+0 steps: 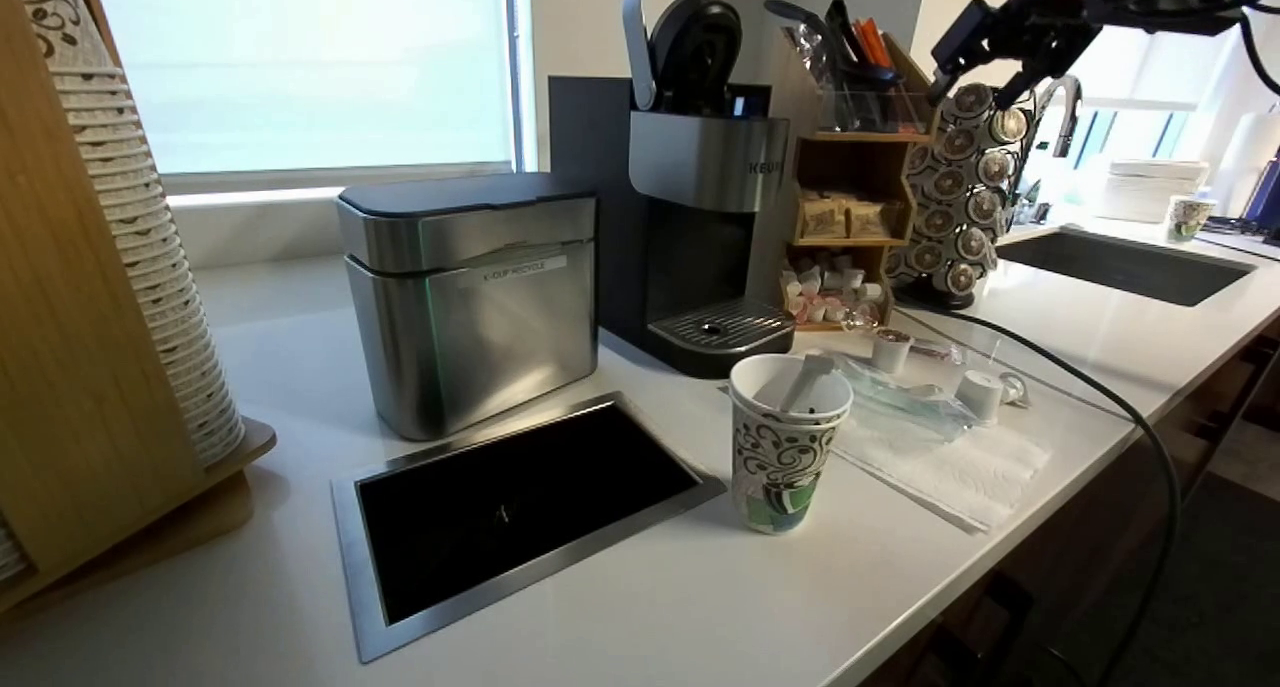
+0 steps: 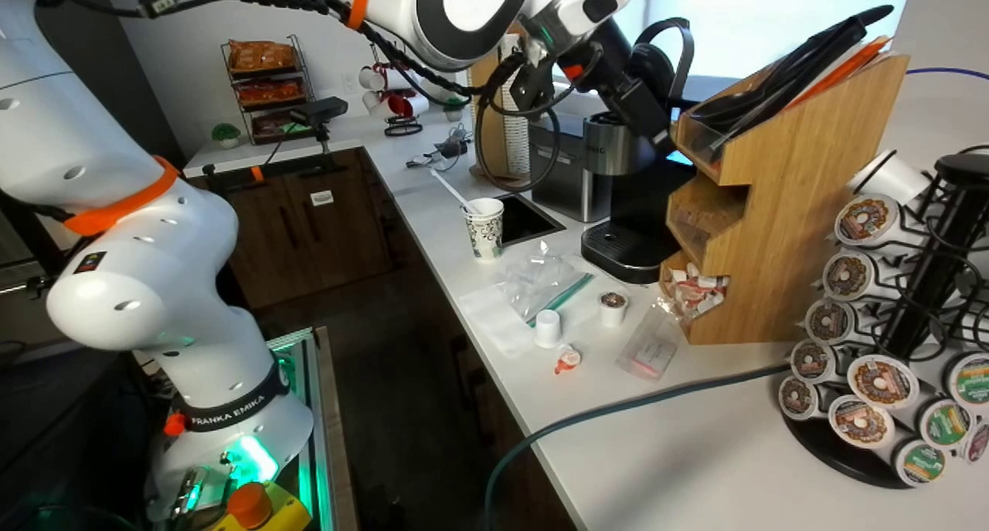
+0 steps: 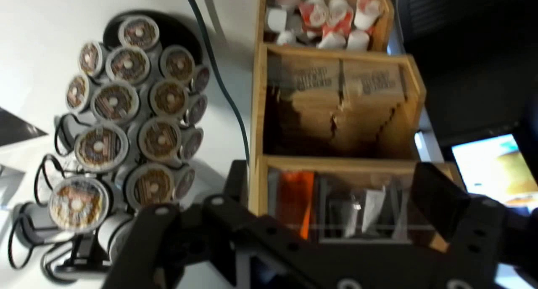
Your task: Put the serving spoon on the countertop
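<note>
The long, black, round-ended serving spoon, as we judge it among several dark utensils, leans in the top bin of the stepped, pale wooden organiser, next to slim, bright orange pieces. It has yet to reach the long, smooth white counter.

Our black two-fingered tool has its fingers spread wide, and we see nothing pinched between them. In the wrist view they frame the bin's clear plastic front, one toward each side, with the utensils behind that panel. How large a gap lies between fingertips and panel we cannot tell.

The coming move turns, we think, on the spoon's lean. In both exterior views the dark utensils slope: low ends behind the clear front and nearest the tool, far ends up and away from it. As best we can judge, the fingers sit across that long axis rather than along it, so we would carry them over the panel and close on the shaft from its two sides. Only one white, jointed arm is here to reach. The pieces stand close together, and we might catch a neighbour too.
</note>
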Motion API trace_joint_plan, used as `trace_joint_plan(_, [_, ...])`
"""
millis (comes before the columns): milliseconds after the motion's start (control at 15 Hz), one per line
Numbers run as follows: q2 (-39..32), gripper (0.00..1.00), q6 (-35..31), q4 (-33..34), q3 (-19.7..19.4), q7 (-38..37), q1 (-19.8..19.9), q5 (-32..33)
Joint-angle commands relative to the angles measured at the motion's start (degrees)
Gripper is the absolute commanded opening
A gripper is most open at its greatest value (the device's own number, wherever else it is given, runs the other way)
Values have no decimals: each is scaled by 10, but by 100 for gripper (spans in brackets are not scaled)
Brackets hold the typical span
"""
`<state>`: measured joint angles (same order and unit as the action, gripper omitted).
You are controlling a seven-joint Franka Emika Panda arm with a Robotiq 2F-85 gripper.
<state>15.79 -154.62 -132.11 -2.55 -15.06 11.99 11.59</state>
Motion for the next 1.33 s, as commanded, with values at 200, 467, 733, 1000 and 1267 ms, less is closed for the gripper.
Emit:
trace_joint_plan(200, [-22,100,-51,97,81,-245,102,156])
trace_joint_plan(467, [-15,100,-39,105,77,-229,96,151])
trace_joint_plan(733, [-16,100,-39,104,77,-228,95,151])
trace_joint_plan(1000, [-58,100,-19,153,87,-177,84,168])
trace_joint_plan(1267, [-113,100,30,229,98,-53,61,164])
